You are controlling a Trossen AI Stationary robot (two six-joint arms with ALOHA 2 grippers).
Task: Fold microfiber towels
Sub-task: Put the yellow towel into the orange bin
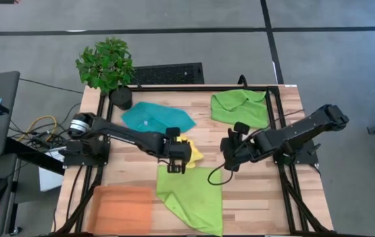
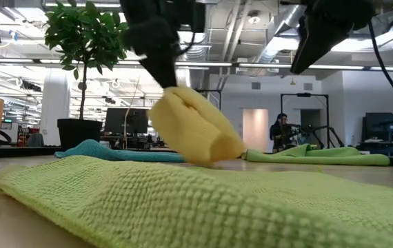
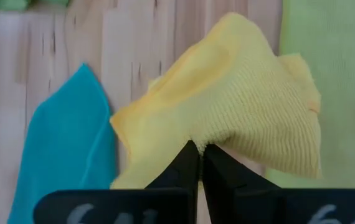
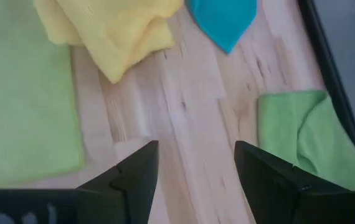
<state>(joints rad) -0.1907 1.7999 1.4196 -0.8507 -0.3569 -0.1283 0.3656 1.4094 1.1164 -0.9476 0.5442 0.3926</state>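
A yellow microfiber towel (image 1: 192,153) hangs bunched at the table's middle from my shut left gripper (image 3: 200,155), which also shows in the low view (image 2: 160,65). A lime green towel (image 1: 191,196) lies spread flat near the front edge. A teal towel (image 1: 158,118) lies flat behind the yellow one. A second lime green towel (image 1: 240,108) lies crumpled at the far right. My right gripper (image 4: 196,171) hovers open over bare wood to the right of the yellow towel, touching nothing. My left gripper pinches a gathered fold (image 3: 210,135) of the yellow towel between its two fingertips. The fingers slant down from above. The towel droops below them in a loose, slack bundle (image 2: 195,127). The green towel in front hides whether its lower end (image 2: 224,153) touches the table.
An orange bin stands at the near left corner. A potted plant (image 1: 105,66) stands at the far left corner. A black frame (image 1: 276,125) runs along the table's edges. Bare wood (image 4: 190,106) shows between the yellow towel and the far right green towel.
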